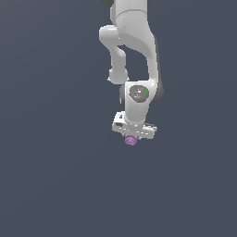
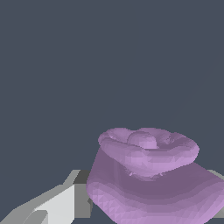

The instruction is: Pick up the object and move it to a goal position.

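The object (image 1: 131, 140) is a tiny light-purple blob with swirled folds, sitting right under the white gripper (image 1: 132, 139) in the exterior view. In the wrist view the object (image 2: 148, 175) fills the space between the fingers, and one white and grey finger (image 2: 57, 205) presses against its side. The other finger is mostly hidden behind the blob. The gripper is shut on the object. The arm (image 1: 134, 55) hangs down from the top of the exterior view.
A plain dark grey-blue surface (image 1: 55, 176) fills the rest of both views. No other objects, walls or goal marker show.
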`<state>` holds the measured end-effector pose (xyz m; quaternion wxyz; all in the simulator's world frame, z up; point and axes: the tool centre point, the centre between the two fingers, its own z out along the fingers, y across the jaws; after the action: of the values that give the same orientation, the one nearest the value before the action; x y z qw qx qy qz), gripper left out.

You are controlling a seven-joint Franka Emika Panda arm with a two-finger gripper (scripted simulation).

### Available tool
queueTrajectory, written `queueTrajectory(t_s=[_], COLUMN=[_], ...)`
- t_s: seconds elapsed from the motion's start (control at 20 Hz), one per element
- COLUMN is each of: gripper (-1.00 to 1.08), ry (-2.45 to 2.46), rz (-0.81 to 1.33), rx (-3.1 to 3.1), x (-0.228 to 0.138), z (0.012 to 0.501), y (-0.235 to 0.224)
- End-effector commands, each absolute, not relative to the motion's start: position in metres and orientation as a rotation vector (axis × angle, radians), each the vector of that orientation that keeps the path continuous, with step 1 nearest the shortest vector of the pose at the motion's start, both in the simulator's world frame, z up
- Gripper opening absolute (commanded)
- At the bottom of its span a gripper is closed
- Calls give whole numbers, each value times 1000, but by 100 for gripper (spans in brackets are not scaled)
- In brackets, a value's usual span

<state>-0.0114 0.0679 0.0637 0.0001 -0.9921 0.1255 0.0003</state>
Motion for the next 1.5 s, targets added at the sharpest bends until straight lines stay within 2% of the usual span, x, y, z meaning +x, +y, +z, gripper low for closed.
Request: queueTrajectory(t_s=[0.0,0.85,1.45], gripper=[-100,-100,-100], ry=[396,396,396], rz=[-1,0,0], rx=[-3116,-3116,-3116], x=[-6,44,60], z=[78,217,253], y=[57,-43,-70])
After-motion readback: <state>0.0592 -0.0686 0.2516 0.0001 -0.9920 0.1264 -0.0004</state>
